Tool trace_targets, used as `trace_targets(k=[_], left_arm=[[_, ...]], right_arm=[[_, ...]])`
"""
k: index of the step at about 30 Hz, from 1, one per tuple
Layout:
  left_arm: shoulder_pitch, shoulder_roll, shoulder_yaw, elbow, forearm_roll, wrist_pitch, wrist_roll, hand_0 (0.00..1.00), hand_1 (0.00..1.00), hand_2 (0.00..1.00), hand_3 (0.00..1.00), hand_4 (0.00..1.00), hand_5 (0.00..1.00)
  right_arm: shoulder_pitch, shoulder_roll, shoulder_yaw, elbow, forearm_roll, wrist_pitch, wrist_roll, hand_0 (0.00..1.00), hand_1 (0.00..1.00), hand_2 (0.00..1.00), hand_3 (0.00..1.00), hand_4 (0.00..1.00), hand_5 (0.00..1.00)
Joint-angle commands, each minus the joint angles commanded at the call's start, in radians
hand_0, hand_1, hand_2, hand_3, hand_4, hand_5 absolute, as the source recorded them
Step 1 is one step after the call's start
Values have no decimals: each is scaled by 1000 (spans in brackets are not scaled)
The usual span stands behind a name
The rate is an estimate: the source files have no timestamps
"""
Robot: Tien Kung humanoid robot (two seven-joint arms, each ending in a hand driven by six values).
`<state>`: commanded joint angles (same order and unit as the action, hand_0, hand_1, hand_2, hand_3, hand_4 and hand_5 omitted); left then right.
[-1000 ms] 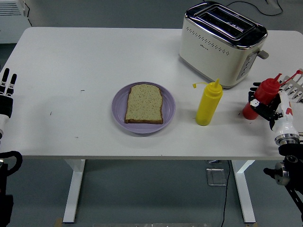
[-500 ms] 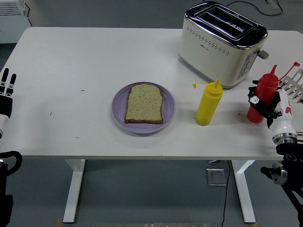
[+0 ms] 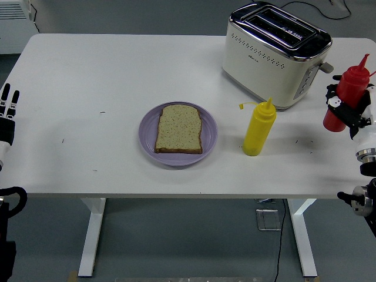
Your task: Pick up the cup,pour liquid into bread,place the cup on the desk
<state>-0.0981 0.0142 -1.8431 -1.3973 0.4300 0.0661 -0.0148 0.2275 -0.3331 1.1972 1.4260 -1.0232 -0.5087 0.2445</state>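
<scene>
One red bottle clasped in right hand, upright; left hand open, idle

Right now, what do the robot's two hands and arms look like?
The right hand has black fingers with white patches above a white forearm, a metallic ring and black joint. The left hand shows black-and-white segmented fingers, with a black cable loop below.

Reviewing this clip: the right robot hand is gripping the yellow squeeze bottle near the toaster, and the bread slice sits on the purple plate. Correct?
Not quite. The head view shows the right robot hand gripping the red squeeze bottle near the toaster. The yellow squeeze bottle stands untouched on the table. The bread slice does sit on the purple plate.
</scene>
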Motion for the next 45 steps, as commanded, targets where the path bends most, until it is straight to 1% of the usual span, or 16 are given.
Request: trace_targets(k=[2,4,5,7,11,14,15,21,22,26,27,31,34,36,42,45], left_arm=[[0,0,0,0,0,0,0,785,737,736,694,509,998],[1,-1,0,0,0,0,0,785,737,736,694,509,998],[2,0,-2,0,0,0,-1,785,737,736,694,509,998],[3,0,-3,-1,0,0,-1,785,737,737,694,508,998],[4,-1,-1,-1,0,0,-2,785,737,737,694,508,998],[5,-1,-1,-1,-1,0,-3,784,737,735,694,509,998],[6,-1,-2,-1,-1,0,-3,784,737,735,694,509,998],[7,-1,-1,-1,-1,0,-3,785,737,737,694,509,998],[8,-1,-2,-1,-1,0,-3,785,737,737,694,509,998],[9,0,-4,-1,-1,0,-3,784,737,737,694,508,998],[8,0,-6,-1,-1,0,-3,784,737,737,694,508,998],[8,0,-9,-1,-1,0,-3,785,736,737,694,508,998],[6,0,-10,-1,-2,0,-3,785,736,737,694,508,998],[6,0,-11,-1,-2,0,-3,785,736,737,694,508,998],[6,0,-14,0,-2,0,-3,785,736,737,694,509,998],[7,0,-14,0,-2,-1,-3,785,736,736,694,510,998]], right_arm=[[1,-2,3,3,-43,-1,-14,224,243,337,448,495,2],[7,-16,12,17,-119,2,-55,224,243,337,448,495,2],[17,-31,13,30,-165,18,-94,224,243,337,448,495,2],[21,-36,14,35,-249,23,-125,213,236,336,448,484,2],[57,-68,13,64,-418,84,-201,213,236,336,448,484,2],[88,-85,2,73,-537,103,-228,212,236,336,448,469,2],[116,-95,-14,73,-580,112,-247,212,236,336,448,469,2],[242,-125,-93,69,-769,147,-304,208,235,336,446,463,2],[266,-127,-109,65,-790,162,-309,208,235,336,446,463,2],[319,-131,-139,56,-838,186,-322,204,236,338,446,452,2],[352,-133,-163,47,-861,203,-331,204,236,338,446,452,2],[425,-131,-215,27,-913,233,-349,197,234,337,444,438,8],[479,-122,-259,4,-963,257,-365,197,234,337,444,438,8],[490,-120,-268,-1,-974,261,-368,197,234,337,444,438,8],[585,-99,-347,-46,-1094,315,-392,198,234,337,443,430,3],[614,-89,-377,-58,-1118,328,-396,186,230,334,441,413,19]])
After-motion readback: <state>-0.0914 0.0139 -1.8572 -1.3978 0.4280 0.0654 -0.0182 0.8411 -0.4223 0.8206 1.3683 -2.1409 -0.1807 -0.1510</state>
